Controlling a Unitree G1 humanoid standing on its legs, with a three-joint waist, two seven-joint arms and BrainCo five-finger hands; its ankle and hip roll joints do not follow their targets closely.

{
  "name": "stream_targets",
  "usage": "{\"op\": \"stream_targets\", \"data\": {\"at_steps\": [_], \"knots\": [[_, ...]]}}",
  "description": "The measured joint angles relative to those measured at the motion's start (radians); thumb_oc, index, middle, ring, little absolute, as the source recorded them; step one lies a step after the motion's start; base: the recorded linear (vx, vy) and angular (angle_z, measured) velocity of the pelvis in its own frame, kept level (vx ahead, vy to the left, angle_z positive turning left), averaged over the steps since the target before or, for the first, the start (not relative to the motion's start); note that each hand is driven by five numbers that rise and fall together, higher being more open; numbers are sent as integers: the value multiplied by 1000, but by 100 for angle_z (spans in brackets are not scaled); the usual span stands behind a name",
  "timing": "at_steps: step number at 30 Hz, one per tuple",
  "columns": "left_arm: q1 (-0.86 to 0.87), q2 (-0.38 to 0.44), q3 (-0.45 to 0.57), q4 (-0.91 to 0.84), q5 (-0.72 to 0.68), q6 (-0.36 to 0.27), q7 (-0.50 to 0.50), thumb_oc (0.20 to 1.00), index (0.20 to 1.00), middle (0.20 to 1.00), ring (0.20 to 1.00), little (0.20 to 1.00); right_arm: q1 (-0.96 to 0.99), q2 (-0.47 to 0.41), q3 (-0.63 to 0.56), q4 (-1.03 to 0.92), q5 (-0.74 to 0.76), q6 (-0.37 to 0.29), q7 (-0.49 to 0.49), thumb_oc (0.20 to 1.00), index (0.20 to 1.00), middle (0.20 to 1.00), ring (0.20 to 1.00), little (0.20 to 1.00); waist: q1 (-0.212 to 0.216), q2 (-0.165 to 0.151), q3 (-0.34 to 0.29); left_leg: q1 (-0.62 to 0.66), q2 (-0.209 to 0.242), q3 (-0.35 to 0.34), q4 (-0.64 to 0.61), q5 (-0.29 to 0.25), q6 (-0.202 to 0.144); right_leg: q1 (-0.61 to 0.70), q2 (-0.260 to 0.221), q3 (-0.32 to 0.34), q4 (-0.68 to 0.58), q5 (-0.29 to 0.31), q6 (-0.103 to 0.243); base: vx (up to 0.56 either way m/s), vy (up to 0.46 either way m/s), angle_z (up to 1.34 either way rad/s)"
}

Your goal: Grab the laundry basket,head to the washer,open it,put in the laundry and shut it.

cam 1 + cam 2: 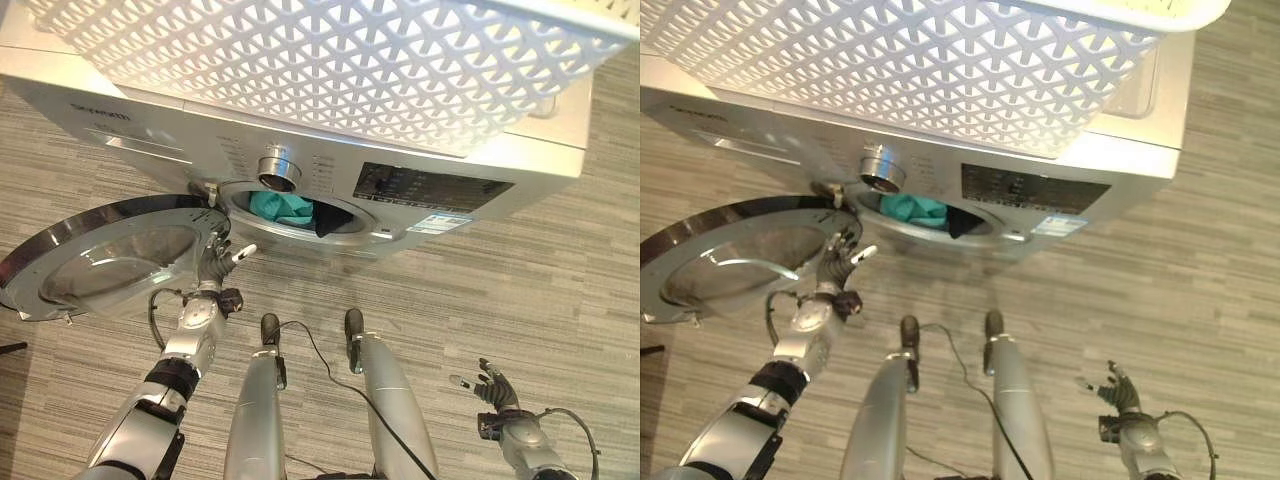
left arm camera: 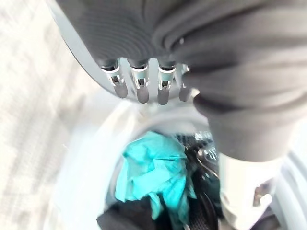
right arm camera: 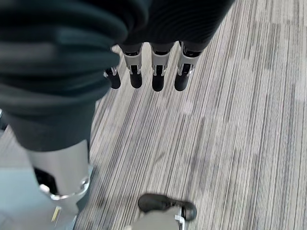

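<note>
white laundry basket (image 1: 330, 70) resting on top of washer (image 1: 500, 150), long axis across it. teal laundry (image 1: 282, 207) inside drum. door (image 1: 110, 255) swung wide leftward, left hand (image 1: 215, 262) at its edge, fingers relaxed. right hand (image 1: 497, 388) low, loosely spread.

The white basket (image 1: 330, 60) has a wall full of little holes, and it sits on top of the washer (image 1: 480, 165). The washer is silver-grey with a dark panel on its front. Its round door (image 1: 110, 255) is swung wide open to the left, and the shiny ring around the glass shows. Inside the round hole lies the laundry (image 2: 156, 175), a bunched-up teal cloth with something dark beside it.
</note>
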Motion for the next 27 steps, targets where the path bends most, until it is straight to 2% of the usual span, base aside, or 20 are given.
{"op": "stream_targets", "data": {"at_steps": [2, 6, 10, 11, 12, 14, 15, 16, 19, 20, 21, 25, 27], "knots": [[15, -2, 10, 6, -1, -2, -11, 1000, 1000, 1000, 1000, 1000, -5, -7, -5, -1, -3, -1, -3, 1000, 1000, 1000, 1000, 1000, 6, 0, -3, 34, -1, 2, -28, -6, 4, 31, -2, 0, -17, -9, 0, -4, 6, 4], [66, -10, 1, 13, -7, 2, -48, 1000, 1000, 1000, 1000, 1000, -12, -5, -10, 24, -19, 16, -1, 1000, 1000, 1000, 1000, 1000, 4, 5, 0, 139, -5, 2, -112, 23, 16, 124, -4, 4, -83, 20, 11, 31, 35, -6], [160, -14, 27, -17, -9, 9, -84, 1000, 1000, 1000, 1000, 1000, 15, -10, -24, 46, -48, 27, 2, 1000, 1000, 1000, 1000, 1000, 6, 33, -12, 271, -1, -1, -209, 42, 24, 256, -1, -8, -163, 31, 21, 63, 22, 4], [184, -11, 38, -31, -7, 10, -88, 1000, 1000, 1000, 1000, 1000, 29, -11, -32, 56, -51, 33, 3, 1000, 1000, 1000, 1000, 1000, 16, 48, -34, 281, -2, 0, -223, 43, 24, 267, -4, -11, -174, 30, 22, 107, 50, 13], [233, 12, 63, -88, 2, 13, -90, 1000, 1000, 1000, 1000, 1000, 46, -13, -60, 78, -60, 43, 6, 1000, 1000, 1000, 1000, 1000, 26, 78, -54, 317, -3, -1, -257, 57, 30, 301, -7, -17, -204, 37, 24, 74, 44, 15], [262, 31, 85, -117, 27, 15, -89, 1000, 1000, 1000, 1000, 1000, 55, -24, -61, 81, -77, 45, 11, 1000, 1000, 1000, 1000, 1000, 31, 103, -69, 339, -4, -3, -275, 68, 31, 327, -14, -28, -219, 39, 25, 92, 43, 18], [293, 89, 95, -193, 71, 22, -93, 1000, 1000, 1000, 1000, 1000, 59, -27, -70, 108, -83, 56, 27, 1000, 1000, 1000, 1000, 1000, 33, 134, -88, 393, -1, -19, -318, 89, 22, 397, -13, -50, -270, 57, 30, 87, 38, 31], [292, 116, 100, -224, 96, 21, -99, 1000, 1000, 1000, 1000, 1000, 68, -27, -71, 126, -98, 61, 33, 1000, 1000, 1000, 1000, 1000, 36, 145, -100, 420, 0, -33, -335, 93, 22, 439, -12, -67, -301, 61, 32, 72, 52, 38], [292, 189, 138, -260, 145, 10, -110, 1000, 1000, 1000, 1000, 1000, 91, -27, -71, 158, -118, 72, 54, 1000, 1000, 1000, 1000, 1000, 60, 158, -177, 450, 2, -41, -368, 96, 27, 478, -11, -73, -354, 61, 42, 74, 54, 15], [294, 232, 163, -267, 166, 13, -116, 1000, 1000, 1000, 1000, 1000, 97, -26, -79, 160, -119, 81, 67, 1000, 1000, 1000, 1000, 1000, 57, 159, -194, 472, 3, -47, -381, 98, 28, 519, -5, -84, -395, 77, 49, 51, 36, 16], [294, 238, 192, -268, 181, 12, -115, 1000, 1000, 1000, 1000, 1000, 109, -25, -79, 159, -119, 83, 71, 1000, 1000, 1000, 1000, 1000, 58, 165, -219, 473, 1, -54, -384, 98, 28, 534, -8, -91, -415, 82, 52, 46, 57, 16], [304, 261, 205, -260, 220, 15, -119, 1000, 1000, 1000, 1000, 1000, 125, -24, -80, 167, -123, 91, 93, 1000, 1000, 1000, 1000, 1000, 67, 154, -236, 490, -2, -55, -401, 100, 31, 570, -10, -97, -474, 106, 58, 58, 76, 3], [302, 300, 207, -218, 266, 22, -115, 1000, 1000, 1000, 1000, 1000, 131, -20, -79, 169, -138, 99, 105, 1000, 1000, 1000, 1000, 1000, 68, 136, -251, 490, -2, -53, -409, 100, 31, 581, 1, -94, -506, 122, 64, 40, 62, -6]]}}
